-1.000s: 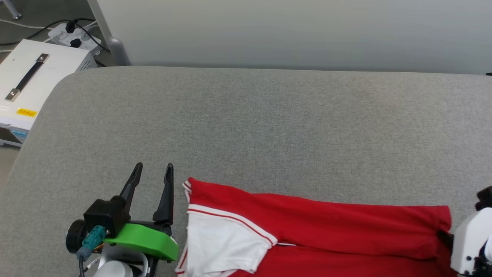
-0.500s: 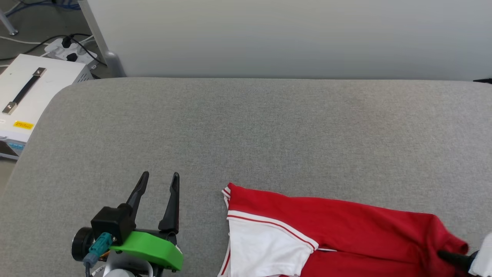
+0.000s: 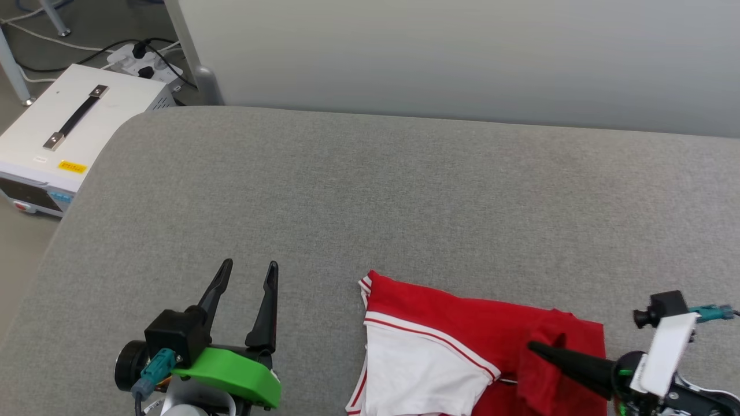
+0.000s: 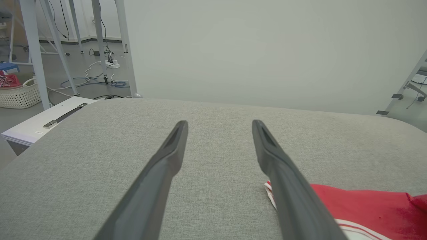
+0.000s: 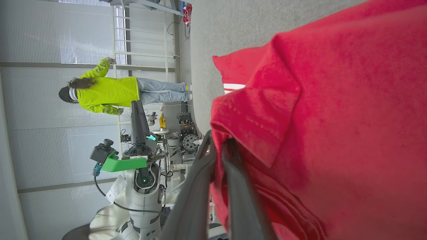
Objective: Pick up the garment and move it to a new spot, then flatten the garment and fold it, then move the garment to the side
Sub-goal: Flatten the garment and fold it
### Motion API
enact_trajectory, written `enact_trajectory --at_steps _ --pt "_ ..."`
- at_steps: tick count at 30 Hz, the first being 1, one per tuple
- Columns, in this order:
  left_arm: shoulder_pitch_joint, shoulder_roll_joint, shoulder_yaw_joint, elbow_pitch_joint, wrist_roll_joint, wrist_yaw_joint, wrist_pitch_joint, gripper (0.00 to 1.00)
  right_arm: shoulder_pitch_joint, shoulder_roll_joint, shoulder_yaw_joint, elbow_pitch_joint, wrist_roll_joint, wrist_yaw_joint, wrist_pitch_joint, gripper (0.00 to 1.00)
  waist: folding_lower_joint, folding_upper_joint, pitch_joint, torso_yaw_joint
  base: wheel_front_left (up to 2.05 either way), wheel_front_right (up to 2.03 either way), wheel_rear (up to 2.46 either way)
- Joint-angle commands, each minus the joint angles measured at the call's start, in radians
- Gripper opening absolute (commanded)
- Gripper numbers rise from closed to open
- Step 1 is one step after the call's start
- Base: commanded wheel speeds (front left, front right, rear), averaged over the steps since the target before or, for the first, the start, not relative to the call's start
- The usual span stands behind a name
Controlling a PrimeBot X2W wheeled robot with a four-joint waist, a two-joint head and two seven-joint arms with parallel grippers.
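Red garment [image 3: 457, 320] pinched between right fingers [image 3: 569, 361], left fingers [image 3: 265, 306] spread nearby

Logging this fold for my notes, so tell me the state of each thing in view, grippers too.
garment, lying on the grey surface, one red end doubled over
right gripper, shut on that red end
left gripper, open, empty, apart from the garment
power strip, black plugs in

Right gripper [image 5: 218, 141], jaws tight on a fold of the red garment [image 5: 333, 100], gray fabric surface [image 5: 233, 26] behind.
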Motion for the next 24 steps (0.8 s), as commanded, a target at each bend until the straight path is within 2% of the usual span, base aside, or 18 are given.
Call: enact_trajectory --at_steps 1,7,12,19,20,21,23,24 --pt "-0.020 0.006 -0.003 -0.003 0.003 -0.003 0.004 1.00 -0.001 0.001 0.047 0.001 0.024 -0.001 -0.024 0.00 0.0000 0.0000 0.016 0.019 0.00 0.00 0.00" --pt "-0.063 -0.004 -0.020 0.005 0.009 -0.018 0.003 1.00 -0.052 0.001 0.250 0.023 0.157 -0.001 -0.169 0.00 0.0000 0.0000 0.056 0.049 0.00 0.00 0.00" --pt "-0.111 -0.020 -0.036 0.022 0.013 -0.039 -0.002 1.00 -0.105 0.001 0.407 0.069 0.170 -0.001 -0.307 0.00 0.0000 0.0000 0.099 0.071 0.00 0.00 0.00" --pt "-0.164 -0.044 -0.046 0.062 0.024 -0.062 -0.019 1.00 -0.150 0.001 0.515 0.167 0.204 -0.001 -0.462 0.00 0.0000 0.0000 0.138 0.096 0.00 0.00 0.00" --pt "-0.167 -0.048 -0.046 0.069 0.025 -0.065 -0.021 1.00 -0.152 0.001 0.523 0.182 0.188 -0.001 -0.477 0.11 0.0000 0.0000 0.141 0.097 0.00 0.00 0.00" --pt "-0.168 -0.051 -0.045 0.074 0.026 -0.067 -0.023 1.00 -0.152 0.001 0.529 0.191 0.188 -0.001 -0.484 0.27 0.0000 0.0000 0.143 0.097 0.00 0.00 0.00" --pt "-0.171 -0.055 -0.043 0.084 0.027 -0.071 -0.027 1.00 -0.153 0.001 0.538 0.201 0.193 -0.001 -0.495 1.00 0.0000 0.0000 0.146 0.096 0.00 0.00 0.00" --pt "-0.171 -0.057 -0.040 0.088 0.028 -0.073 -0.028 1.00 -0.154 0.001 0.541 0.204 0.191 -0.001 -0.499 1.00 0.0000 0.0000 0.147 0.093 0.00 0.00 0.00"
